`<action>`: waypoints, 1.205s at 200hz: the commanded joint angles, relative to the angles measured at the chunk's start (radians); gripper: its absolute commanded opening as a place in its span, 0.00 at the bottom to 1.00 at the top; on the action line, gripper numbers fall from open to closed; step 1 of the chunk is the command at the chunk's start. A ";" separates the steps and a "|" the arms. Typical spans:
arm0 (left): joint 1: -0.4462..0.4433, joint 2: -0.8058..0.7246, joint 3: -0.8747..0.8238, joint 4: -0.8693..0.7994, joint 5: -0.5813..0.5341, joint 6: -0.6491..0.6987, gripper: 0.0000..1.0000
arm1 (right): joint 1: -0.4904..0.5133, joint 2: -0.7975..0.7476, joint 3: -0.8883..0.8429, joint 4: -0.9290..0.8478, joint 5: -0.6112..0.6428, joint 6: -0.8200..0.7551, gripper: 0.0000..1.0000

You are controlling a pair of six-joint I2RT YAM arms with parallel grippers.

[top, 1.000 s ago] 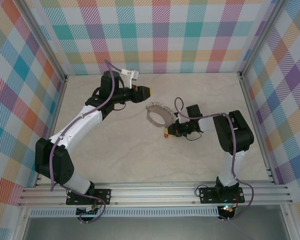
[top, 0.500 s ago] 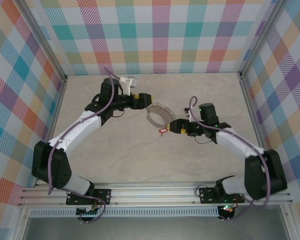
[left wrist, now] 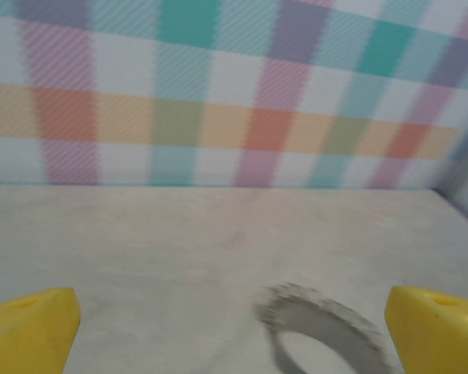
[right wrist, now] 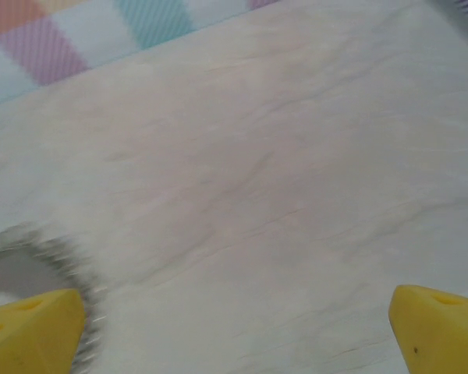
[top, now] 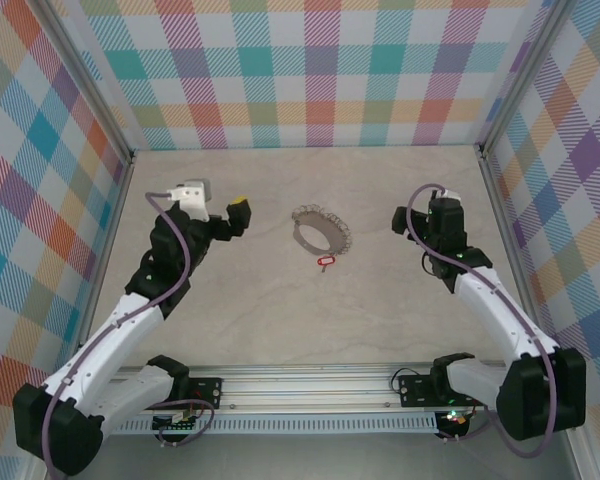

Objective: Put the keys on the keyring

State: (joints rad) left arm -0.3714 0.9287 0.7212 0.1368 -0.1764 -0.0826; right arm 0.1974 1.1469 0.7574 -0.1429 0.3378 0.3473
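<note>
Pale, marbled tabletop point(top: 280, 320) fills the floor of a booth whose walls point(top: 320, 70) are covered in pastel checked cloth. A metal rail point(top: 310, 385) runs along the near edge and carries the bases of both arms.

At the middle of the table lies the keyring point(top: 320, 231), a thin grey hoop flat on the surface, its rim fringed with small wire loops. Nothing lies inside the hoop. The key point(top: 326, 262), tiny with a red head, rests on the table just outside the hoop's near edge; whether it touches the rim cannot be told at this size.

The left arm reaches up from its base and bends toward the centre. The left gripper point(top: 238, 214) is well to the left of the hoop and points toward it. In the left wrist view its yellow fingertips point(left wrist: 27, 327) sit far apart at the frame edges, with nothing between them but table and the blurred hoop ahead.

The right arm mirrors it. The right gripper point(top: 405, 220) is well to the right of the hoop, its yellow fingertips point(right wrist: 441, 327) likewise spread wide and holding nothing. Open table lies between each claw and the hoop.
</note>
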 commanded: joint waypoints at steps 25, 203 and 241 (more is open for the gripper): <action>0.158 0.071 -0.262 0.259 -0.168 0.104 1.00 | -0.061 0.097 -0.163 0.321 0.194 -0.112 1.00; 0.319 0.645 -0.286 0.651 0.136 0.112 1.00 | -0.198 0.387 -0.352 0.981 -0.357 -0.329 1.00; 0.317 0.642 -0.291 0.657 0.133 0.115 1.00 | -0.197 0.387 -0.348 0.975 -0.361 -0.332 1.00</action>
State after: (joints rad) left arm -0.0628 1.5684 0.4267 0.7845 -0.0601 0.0383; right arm -0.0059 1.5459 0.4068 0.8196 0.0032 0.0357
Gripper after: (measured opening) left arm 0.999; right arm 0.996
